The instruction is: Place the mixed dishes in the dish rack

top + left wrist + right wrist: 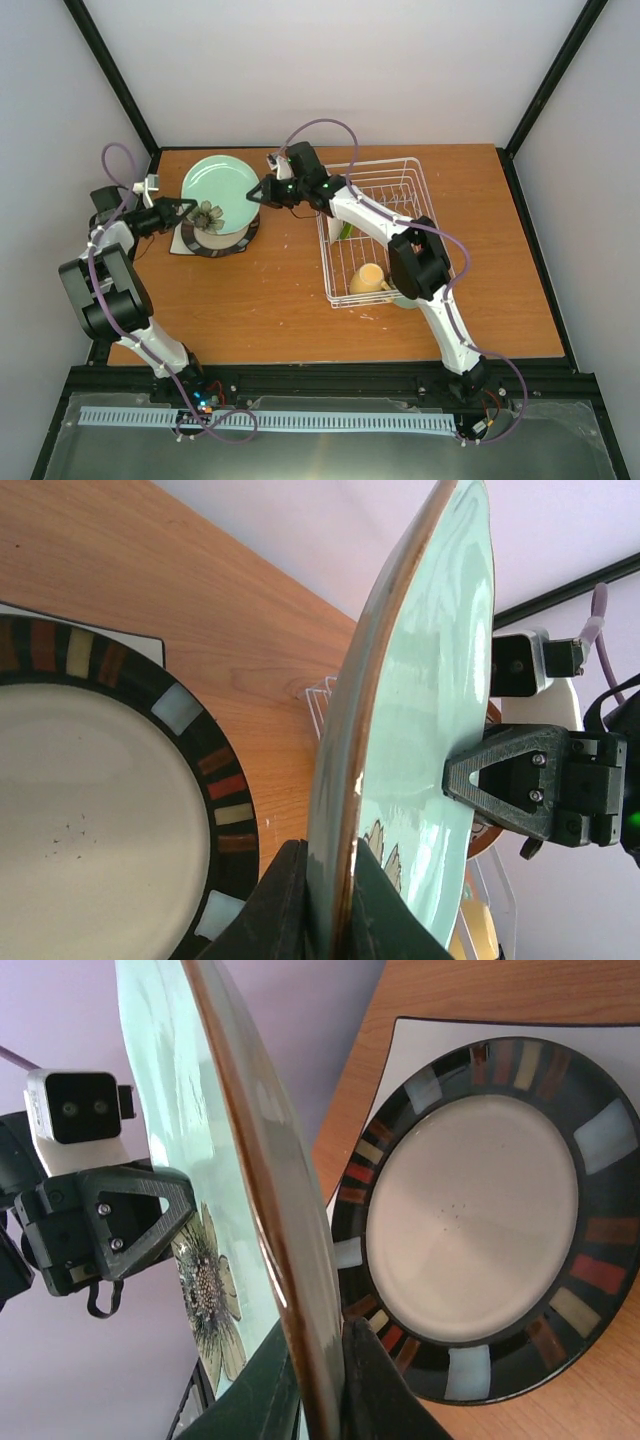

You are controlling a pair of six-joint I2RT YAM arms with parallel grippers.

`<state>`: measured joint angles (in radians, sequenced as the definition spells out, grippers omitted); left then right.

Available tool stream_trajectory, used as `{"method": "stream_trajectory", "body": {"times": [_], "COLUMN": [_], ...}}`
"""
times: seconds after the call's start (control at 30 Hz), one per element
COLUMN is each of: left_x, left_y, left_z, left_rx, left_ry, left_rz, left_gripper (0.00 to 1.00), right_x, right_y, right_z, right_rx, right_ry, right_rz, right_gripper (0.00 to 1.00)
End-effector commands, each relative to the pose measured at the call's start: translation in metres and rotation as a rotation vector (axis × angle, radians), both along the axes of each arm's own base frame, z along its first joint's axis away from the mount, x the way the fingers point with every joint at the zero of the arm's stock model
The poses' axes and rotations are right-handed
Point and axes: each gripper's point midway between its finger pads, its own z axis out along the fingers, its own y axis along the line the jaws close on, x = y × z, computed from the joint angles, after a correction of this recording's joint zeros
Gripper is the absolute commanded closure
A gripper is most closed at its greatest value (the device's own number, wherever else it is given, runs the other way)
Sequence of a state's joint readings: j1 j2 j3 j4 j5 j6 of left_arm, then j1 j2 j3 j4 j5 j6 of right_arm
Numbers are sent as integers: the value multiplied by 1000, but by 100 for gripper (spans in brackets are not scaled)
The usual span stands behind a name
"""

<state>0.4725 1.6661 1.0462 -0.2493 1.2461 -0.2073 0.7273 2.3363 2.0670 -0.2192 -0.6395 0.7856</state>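
Observation:
The pale green plate (220, 190) with a flower print is held up on edge, over the dark-rimmed cream-centred plate (228, 246) that lies on the white square plate (184, 244). My left gripper (186, 208) is shut on its left rim (330, 910). My right gripper (256, 193) is shut on the opposite rim (320, 1380). In the wrist views the pale green plate (420, 680) (180, 1110) stands almost upright. The white wire dish rack (385, 180) at the right holds a yellow mug (368, 278) and a lime-green plate (345, 230).
A pale mint-green bowl (405, 300) peeks out under the right arm at the rack's near edge. The stacked plates (480, 1220) sit near the table's back left corner, close to the black frame post (120, 90). Bare wooden tabletop (260, 310) lies in front.

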Motion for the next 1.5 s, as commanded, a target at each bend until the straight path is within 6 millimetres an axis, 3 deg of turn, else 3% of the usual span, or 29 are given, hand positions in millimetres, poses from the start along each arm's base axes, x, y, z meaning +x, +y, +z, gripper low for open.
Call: {"method": "stream_trajectory", "body": {"times": [0.0,0.23,0.33,0.37,0.4,0.43,0.57,0.7,0.9,1.07,1.2,1.3,1.47], "left_x": [-36,-27,-22,-21,-18,-16,-5,3,8,-5,-33,-49,-53], "left_y": [-84,-80,-78,-77,-76,-74,-66,-51,-19,13,42,58,71], "left_z": [57,70,71,72,72,74,87,111,152,189,226,240,233], "left_rx": [-158,-82,-53,-40,-22,-2,102,228,418,547,634,704,792], "left_ry": [-167,-178,-175,-175,-173,-173,-195,-252,-346,-416,-496,-520,-489], "left_rz": [-362,-322,-301,-293,-281,-266,-193,-71,191,450,700,817,866], "left_gripper": [91,66,37,24,4,1,0,0,0,0,0,0,0], "right_x": [-82,-87,-87,-86,-86,-86,-84,-82,-78,-69,-50,-38,-31], "right_y": [46,32,29,28,26,25,20,8,-17,-49,-95,-140,-240], "right_z": [93,105,107,106,106,106,105,108,138,164,190,215,250], "right_rx": [236,211,209,203,200,197,180,175,194,173,129,65,-210], "right_ry": [-185,-217,-218,-218,-219,-218,-220,-232,-295,-375,-463,-561,-757], "right_rz": [257,246,238,234,229,227,209,183,126,30,-119,-268,-651], "right_gripper": [97,97,97,97,97,97,97,97,97,97,97,97,97]}}
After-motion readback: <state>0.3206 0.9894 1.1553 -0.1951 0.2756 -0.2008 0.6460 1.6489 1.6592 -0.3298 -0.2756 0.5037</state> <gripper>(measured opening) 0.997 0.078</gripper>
